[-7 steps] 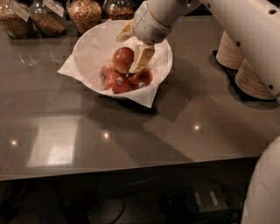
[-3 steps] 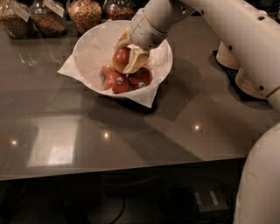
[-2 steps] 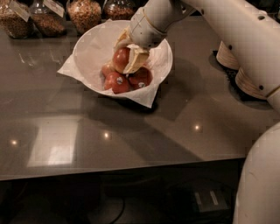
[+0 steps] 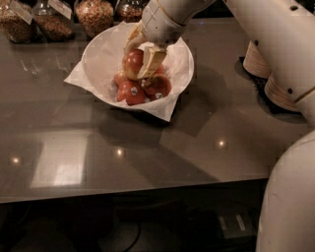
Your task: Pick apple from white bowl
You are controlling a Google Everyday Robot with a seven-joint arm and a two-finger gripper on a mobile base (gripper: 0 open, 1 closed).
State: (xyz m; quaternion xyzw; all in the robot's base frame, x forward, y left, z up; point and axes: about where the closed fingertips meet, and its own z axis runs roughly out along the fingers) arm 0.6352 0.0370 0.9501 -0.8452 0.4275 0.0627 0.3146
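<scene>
The white bowl, lined with crinkled white paper, stands at the back of the dark counter. The apple, large and red with a golden-brown blush, sits on top of the fruit pile inside it. My gripper reaches down into the bowl from the upper right. Its cream fingers sit on either side of the apple and are shut on it. The apple is held slightly above the smaller red apples with white stickers.
Glass jars of grains and nuts line the counter's back edge to the left. Stacked cream paper bowls stand at the right, partly behind my arm. The grey countertop extends toward its front edge.
The gripper has closed in on the large apple and raised it slightly; the arm has shifted a little up and left over the bowl.
</scene>
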